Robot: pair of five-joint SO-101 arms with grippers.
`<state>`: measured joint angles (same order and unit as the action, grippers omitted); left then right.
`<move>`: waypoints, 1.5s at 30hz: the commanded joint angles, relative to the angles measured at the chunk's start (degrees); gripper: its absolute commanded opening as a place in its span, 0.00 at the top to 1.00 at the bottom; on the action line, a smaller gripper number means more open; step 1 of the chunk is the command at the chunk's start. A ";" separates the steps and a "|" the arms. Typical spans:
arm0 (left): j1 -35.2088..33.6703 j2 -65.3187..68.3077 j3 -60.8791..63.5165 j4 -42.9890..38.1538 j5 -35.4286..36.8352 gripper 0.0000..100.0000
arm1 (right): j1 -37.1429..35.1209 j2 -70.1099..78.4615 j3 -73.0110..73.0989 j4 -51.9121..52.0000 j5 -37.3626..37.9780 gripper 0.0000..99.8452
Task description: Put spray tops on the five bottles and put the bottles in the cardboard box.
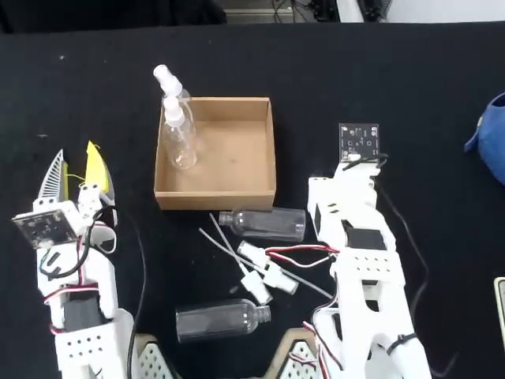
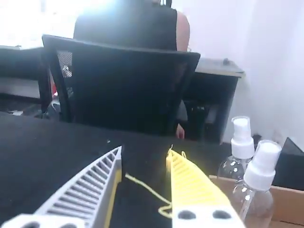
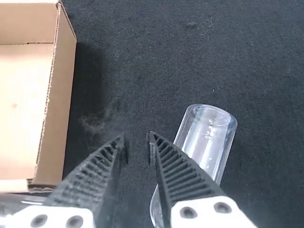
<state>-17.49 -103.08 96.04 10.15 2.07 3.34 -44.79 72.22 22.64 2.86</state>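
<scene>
The cardboard box (image 1: 264, 150) stands mid-table with two capped bottles (image 1: 177, 126) upright against its left wall. Those bottles (image 2: 254, 173) show over the box's rim (image 2: 289, 197) in the left wrist view. Two uncapped clear bottles lie in front of the box, one close to it (image 1: 264, 223) and one nearer the table's front (image 1: 221, 321). Loose white spray tops (image 1: 267, 274) with thin tubes lie between them. My left gripper (image 1: 76, 150) (image 2: 144, 153) is open and empty, left of the box. My right gripper (image 3: 137, 141) hangs slightly open over bare cloth between the box wall (image 3: 54, 95) and another lying bottle (image 3: 205, 137).
The right arm's white body (image 1: 359, 260) runs along the right of the bottles and tops. A blue object (image 1: 493, 146) sits at the table's right edge. A black chair (image 2: 123, 80) stands behind the table.
</scene>
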 commanded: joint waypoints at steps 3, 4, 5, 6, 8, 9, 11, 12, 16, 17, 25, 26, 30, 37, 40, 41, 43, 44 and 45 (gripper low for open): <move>3.21 -1.14 -9.45 1.58 -0.09 0.96 | 0.97 -1.89 -0.04 -1.49 0.26 0.94; 4.18 -1.14 -11.03 2.02 -0.18 0.96 | 0.97 -1.89 -0.04 -1.49 0.26 0.94; 4.97 -1.05 -12.79 3.52 -0.26 0.96 | 0.97 -1.89 -0.04 -1.49 0.26 0.94; 6.20 -1.05 -14.73 5.89 -0.26 0.96 | 0.97 -1.89 -0.04 -1.49 0.26 0.94; 11.03 -0.62 -18.24 11.87 -0.44 0.96 | 0.97 -1.89 -0.13 -1.49 0.26 0.94; 14.29 -0.97 -19.38 15.21 -0.53 0.96 | 0.97 -1.98 -0.13 -1.49 0.26 0.94; 20.35 -0.97 -20.97 20.75 -2.55 0.96 | 0.97 -2.15 -0.48 -0.53 -0.26 0.94; 23.25 -0.97 -20.97 22.15 -5.01 0.96 | 0.70 -2.59 -1.45 1.23 -0.35 0.94; 29.58 -1.05 -17.45 21.98 -16.88 0.96 | 0.35 -8.66 -11.12 17.41 -5.89 0.94; 29.93 -1.05 -16.31 21.01 -19.16 0.96 | -0.26 -10.59 -13.85 21.45 -6.95 0.94; 30.11 -1.05 -7.16 0.79 -10.02 0.96 | -24.79 -20.00 -20.09 25.85 -1.49 0.99; 30.11 -1.05 -6.46 -1.23 -8.00 0.96 | -26.81 -20.09 -19.38 24.26 -1.49 0.99; 30.64 -1.05 -5.58 -4.92 -5.36 0.96 | -33.58 -20.26 -16.48 18.99 -1.49 0.99; 30.29 -1.05 -5.49 -4.75 -5.36 0.96 | -43.08 -20.35 -12.88 11.69 -1.49 0.99; 30.64 -1.05 -4.44 -5.10 -5.27 0.96 | -45.01 -20.35 -12.09 9.23 -1.49 0.99; 30.64 -1.05 -4.35 -4.92 -5.27 0.96 | -45.10 -20.35 -12.00 8.62 -1.49 0.99; 30.37 -1.05 -4.35 -4.75 -5.27 0.96 | -44.84 -20.35 -12.00 7.38 -1.14 0.99; 30.37 -1.05 -4.26 -4.75 -5.27 0.96 | -43.96 -20.35 -12.00 7.03 -1.23 0.99; 30.29 -1.05 -4.26 -4.75 -5.27 0.96 | -43.08 -20.35 -12.26 6.95 -1.32 0.99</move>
<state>12.48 -104.31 92.18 6.20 -3.65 -40.18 -62.90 60.88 32.66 1.27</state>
